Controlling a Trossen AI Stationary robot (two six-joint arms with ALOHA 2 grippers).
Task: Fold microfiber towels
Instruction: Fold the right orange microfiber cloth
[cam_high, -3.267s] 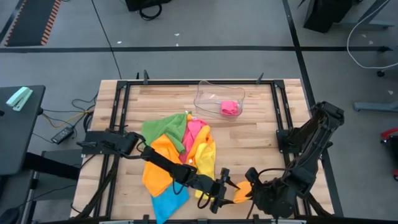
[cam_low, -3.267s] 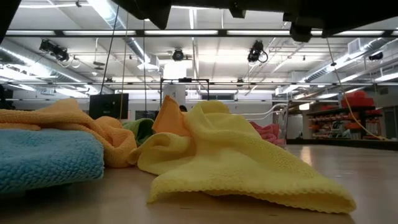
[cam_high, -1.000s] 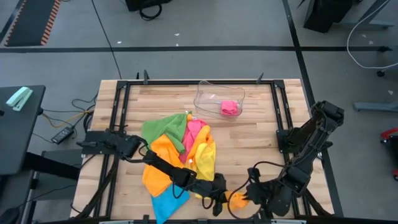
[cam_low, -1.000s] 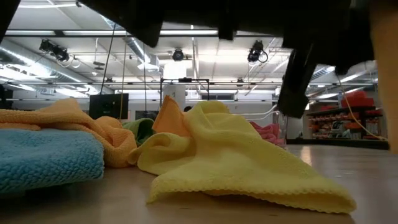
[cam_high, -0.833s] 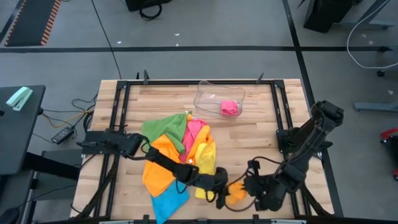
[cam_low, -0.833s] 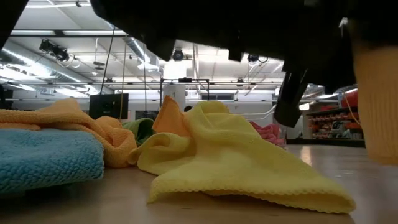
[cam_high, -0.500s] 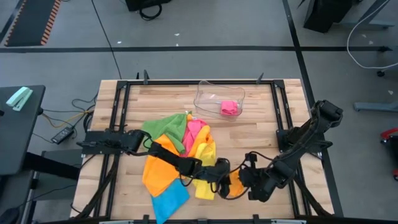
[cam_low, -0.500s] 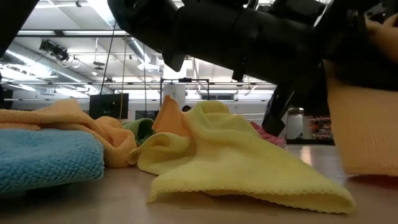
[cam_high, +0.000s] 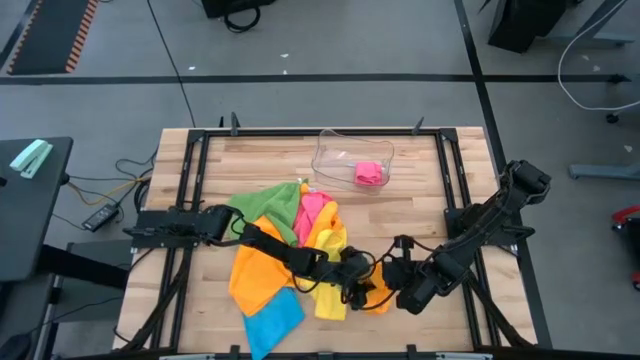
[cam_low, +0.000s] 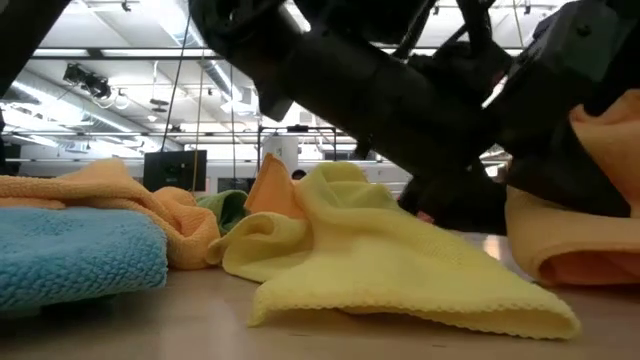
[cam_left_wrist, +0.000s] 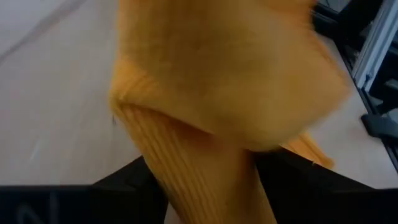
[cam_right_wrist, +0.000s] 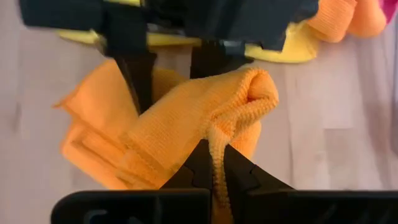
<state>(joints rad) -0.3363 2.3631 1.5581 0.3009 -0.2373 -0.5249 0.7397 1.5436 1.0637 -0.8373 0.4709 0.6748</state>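
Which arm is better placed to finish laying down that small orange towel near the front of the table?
Probably the right. The right gripper is shut on a fold of the orange towel, which sits partly on the table. The left gripper is right beside it, its fingers spread apart around the cloth.

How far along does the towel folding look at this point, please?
Done: one pink towel lies folded in the tray. In hand: the right gripper pinches an orange towel, doubled over on the table, with the left gripper open beside it. Left: the heap of green, orange, pink, yellow and blue towels, all unfolded.
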